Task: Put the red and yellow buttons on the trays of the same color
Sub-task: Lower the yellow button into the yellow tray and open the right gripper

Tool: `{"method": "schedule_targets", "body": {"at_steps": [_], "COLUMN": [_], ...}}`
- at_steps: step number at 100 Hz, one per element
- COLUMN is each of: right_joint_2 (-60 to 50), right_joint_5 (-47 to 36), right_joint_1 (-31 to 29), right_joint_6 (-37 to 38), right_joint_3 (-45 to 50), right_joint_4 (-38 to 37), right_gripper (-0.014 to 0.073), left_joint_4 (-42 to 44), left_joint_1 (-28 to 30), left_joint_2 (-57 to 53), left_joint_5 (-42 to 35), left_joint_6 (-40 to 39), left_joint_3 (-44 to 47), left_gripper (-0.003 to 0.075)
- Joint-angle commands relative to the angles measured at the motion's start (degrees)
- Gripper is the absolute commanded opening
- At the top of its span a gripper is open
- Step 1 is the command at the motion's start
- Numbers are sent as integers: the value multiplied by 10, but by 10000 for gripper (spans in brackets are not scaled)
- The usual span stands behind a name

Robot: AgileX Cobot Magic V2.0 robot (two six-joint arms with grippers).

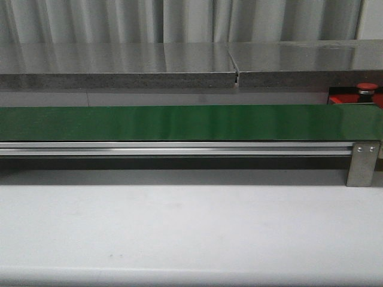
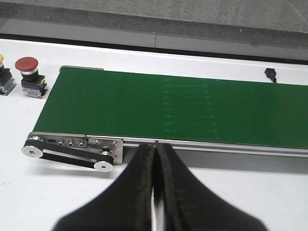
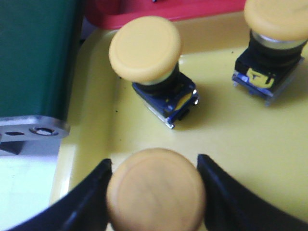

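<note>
Right pincer (image 3: 155, 192) open around yellow button (image 3: 155, 190) over yellow tray (image 3: 231, 144); 2 yellow buttons (image 3: 147, 50) beyond. Left pincer (image 2: 155, 166) clenched, empty, before belt (image 2: 192, 108).

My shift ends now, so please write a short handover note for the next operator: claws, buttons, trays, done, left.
Left claw: shut, empty, beside the long green belt.
Right claw: open around a yellow dome-capped button over the flat yellow tray.
Done: two more yellow buttons stand on that tray; a glossy red button is at the flat red tray.
Left: a second red button waits on the white table.
</note>
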Motion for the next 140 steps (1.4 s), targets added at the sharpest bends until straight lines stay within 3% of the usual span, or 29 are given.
{"method": "schedule_targets", "body": {"at_steps": [1, 13, 34, 65, 77, 101, 117, 129, 140], "right_joint_2": [-17, -17, -32, -121, -175, -296, -348, -369, -384], "right_joint_5": [25, 33, 55, 39, -14, -249, -372, -416, -408], "right_joint_1": [0, 0, 0, 10, 72, 264, 356, 398, 412], "right_joint_6": [-8, -8, -1, 68, 70, 60, 42, 41, 33], "right_joint_3": [-10, -10, -10, -10, -10, -18, -40, -61, -78], "right_joint_4": [33, 35, 34, 14, 10, -8, -10, 2, 21], "right_gripper": [559, 657, 654, 654, 654, 654, 654, 654, 654], "left_joint_4": [-16, -16, -16, -16, -16, -16, -16, -16, -16], "left_joint_1": [-3, -3, -3, -3, -3, -3, -3, -3, -3], "left_joint_2": [-1, -1, -1, -1, -1, -1, -1, -1, -1], "left_joint_5": [-35, -35, -35, -35, -35, -35, -35, -35, -35], "left_joint_6": [1, 1, 1, 1, 1, 1, 1, 1, 1], "left_joint_3": [-16, -16, -16, -16, -16, -16, -16, -16, -16], "left_gripper": [-20, -20, -20, -20, -20, -20, -20, -20, -20]}}
